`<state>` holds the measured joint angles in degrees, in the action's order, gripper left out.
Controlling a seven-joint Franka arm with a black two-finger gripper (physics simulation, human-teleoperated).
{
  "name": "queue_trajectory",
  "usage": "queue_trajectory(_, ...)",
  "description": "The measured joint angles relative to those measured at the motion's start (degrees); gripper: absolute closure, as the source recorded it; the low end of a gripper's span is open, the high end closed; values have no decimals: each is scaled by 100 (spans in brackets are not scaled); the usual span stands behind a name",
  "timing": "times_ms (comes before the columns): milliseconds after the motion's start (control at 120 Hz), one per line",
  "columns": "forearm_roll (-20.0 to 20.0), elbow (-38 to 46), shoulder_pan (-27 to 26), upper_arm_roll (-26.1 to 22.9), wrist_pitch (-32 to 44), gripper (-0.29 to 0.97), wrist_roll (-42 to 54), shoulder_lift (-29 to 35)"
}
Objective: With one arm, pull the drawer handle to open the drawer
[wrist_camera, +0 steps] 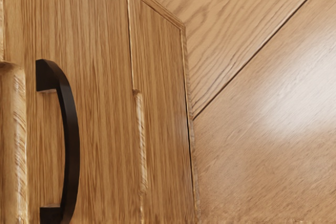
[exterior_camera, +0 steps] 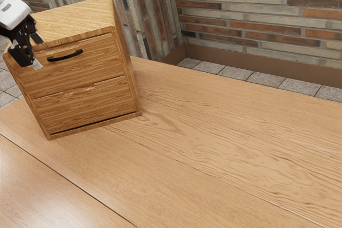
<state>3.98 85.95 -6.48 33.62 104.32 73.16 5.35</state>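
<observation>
At nine o'clock of the handle (exterior_camera: 65,56), my gripper (exterior_camera: 28,60) hovers, its grip unreadable; I should slide toward three o'clock, straddle it squarely, then pull the drawer (exterior_camera: 80,70) straight.

One wooden cabinet (exterior_camera: 75,17), two drawers, upper drawer (exterior_camera: 80,76) and lower drawer (exterior_camera: 85,105), one black handle (exterior_camera: 64,56), one wooden table (exterior_camera: 224,153)

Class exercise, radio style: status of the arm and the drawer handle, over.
Gripper at the cabinet front's corner, short of the handle. Top drawer looks shut, handle untouched. Nothing in between.
</observation>
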Motion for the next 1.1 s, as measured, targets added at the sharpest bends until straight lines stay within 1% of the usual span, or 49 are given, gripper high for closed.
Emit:
queue_trajectory(75, 188, -89, 14, -3, 26, 0, -10, -7)
queue_trajectory(167, 295, -123, -15, 59, 42, 0, -23, -3)
queue_trajectory(267, 338, -95, 36, 204, 54, 0, -41, -22)
queue_trajectory(525, 352, 116, -5, 301, 287, 0, -130, -21)
queue_trajectory(667, 287, 154, 56, 478, 459, 0, -181, -27)
queue_trajectory(933, 89, 320, -5, 488, 662, 0, -249, -245)
queue_trajectory(1100, -103, 320, -18, 489, 806, 0, -282, -355)
